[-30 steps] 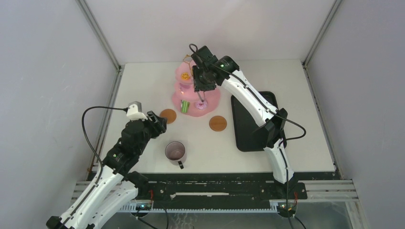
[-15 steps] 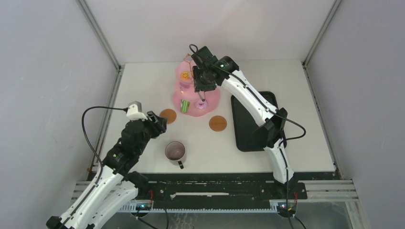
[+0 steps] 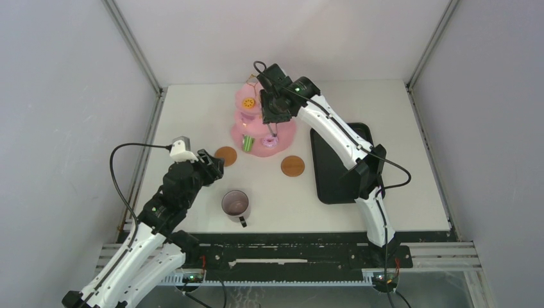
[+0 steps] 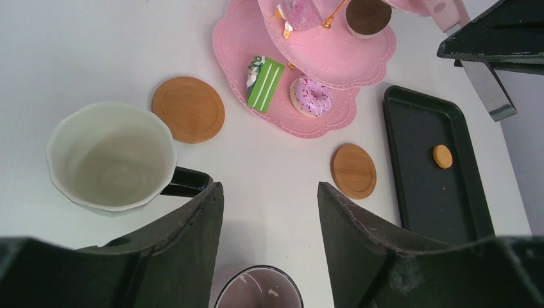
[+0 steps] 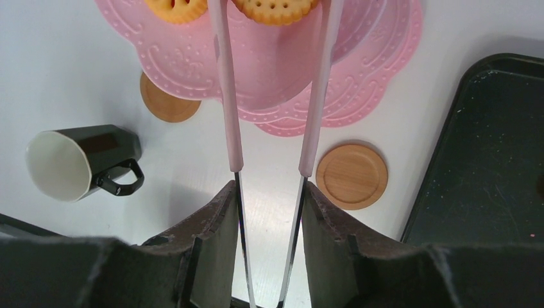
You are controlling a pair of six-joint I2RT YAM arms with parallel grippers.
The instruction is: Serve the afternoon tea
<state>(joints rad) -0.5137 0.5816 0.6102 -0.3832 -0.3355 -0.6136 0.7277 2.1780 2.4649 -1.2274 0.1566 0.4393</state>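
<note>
Moved: the right pincer (image 5: 269,189) and its thin metal tongs with pale pink arms (image 5: 228,96) have come down slightly over the pink three-tier scalloped cake stand (image 3: 258,153).
Right pincer: clamped on the tongs, one finger pressing each tong arm from outside, held above the stand.
Tong tips: a round golden biscuit (image 5: 276,9) sits between them; whether it is gripped or resting on the tier cannot be told.
Left pincer (image 4: 269,192): fingers apart, holding nothing, hovering over the near left part of the white table (image 3: 192,109).
Mugs: a dark faceted mug with a white inside (image 4: 112,157) stands upright just beside the left pincer; a second dark mug (image 3: 235,204) stands upright close to the table's near edge.
Coasters: two round brown wooden discs, both bare; one (image 3: 225,156) just beside the stand's near left rim, the other (image 3: 292,166) between the stand and the tray.
Stand: toward the back edge, about midway across; its bottom tier carries a green striped cake slice (image 4: 265,83) and a pink-iced doughnut (image 4: 312,97).
Tray: black rectangular tray (image 3: 327,183) along the right side, with one small round biscuit (image 4: 442,156) on it.
</note>
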